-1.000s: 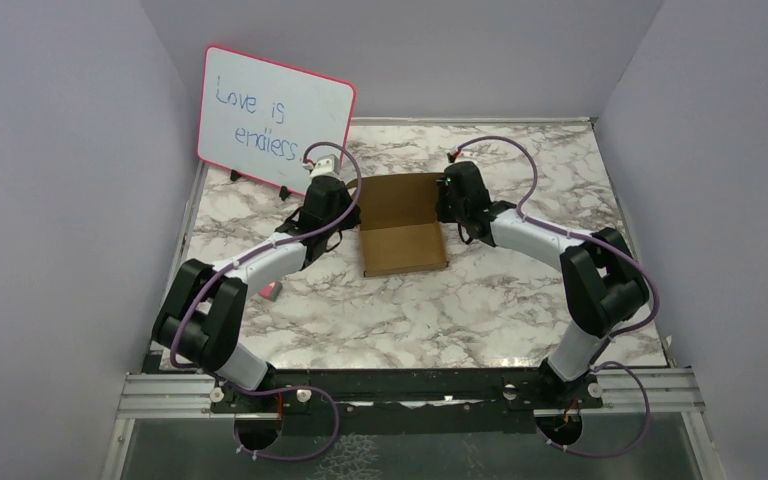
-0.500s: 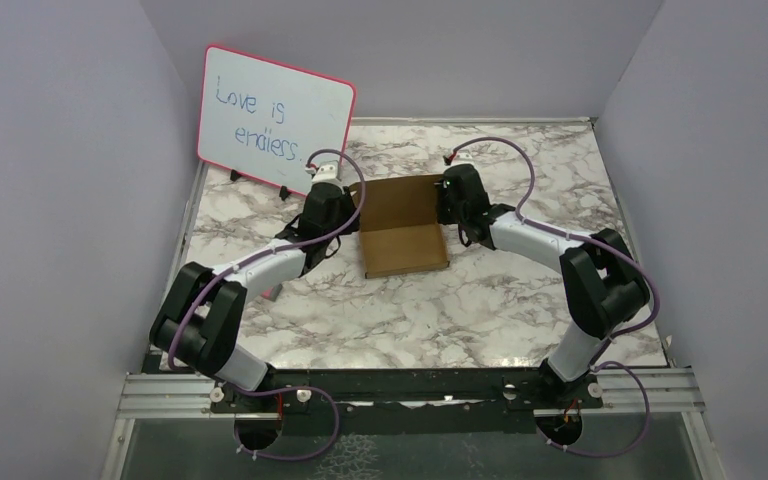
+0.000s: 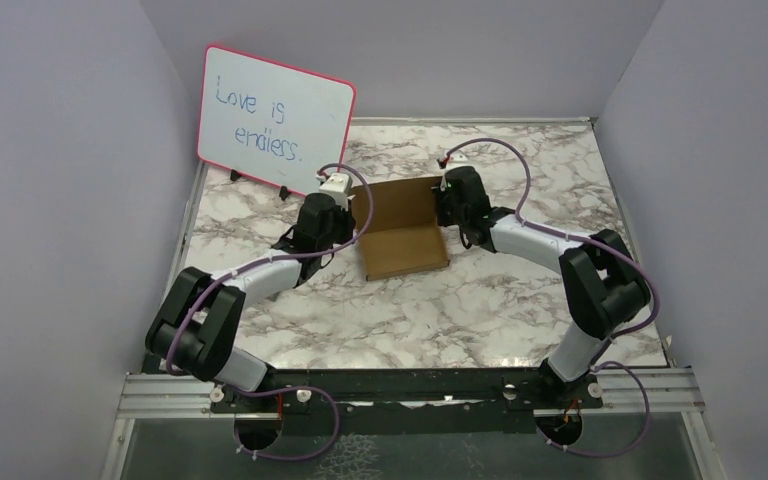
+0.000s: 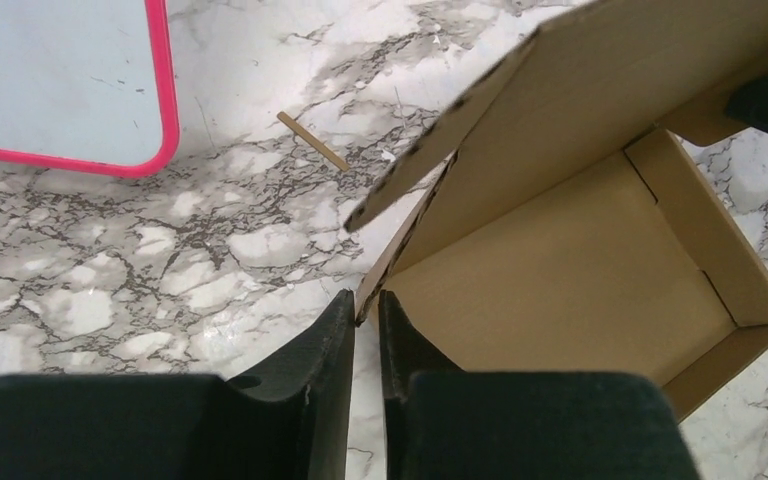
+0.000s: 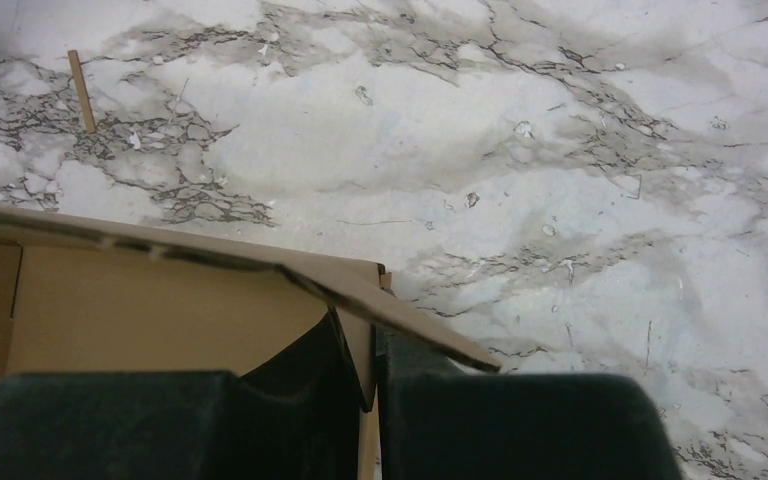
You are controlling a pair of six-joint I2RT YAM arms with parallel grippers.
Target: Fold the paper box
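The paper box (image 3: 403,232) is a shallow brown cardboard tray in the middle of the marble table, its lid (image 3: 400,197) tilted up at the far side. My left gripper (image 3: 352,207) is at the box's left wall. In the left wrist view its narrow jaws (image 4: 365,302) are at the lid's left side flap, with the open tray (image 4: 560,270) to the right. My right gripper (image 3: 446,207) is at the right wall. The right wrist view has its jaws (image 5: 365,338) shut on the lid's right side flap, under the overhanging lid edge (image 5: 260,262).
A pink-framed whiteboard (image 3: 275,118) leans at the back left, close behind the left arm. A small wooden stick (image 4: 312,140) lies on the marble beyond the box. Grey enclosure walls stand on three sides.
The left arm has shifted slightly down and nearer, its gripper still at the left wall. The lid now stands a little more upright. The right arm has barely moved.
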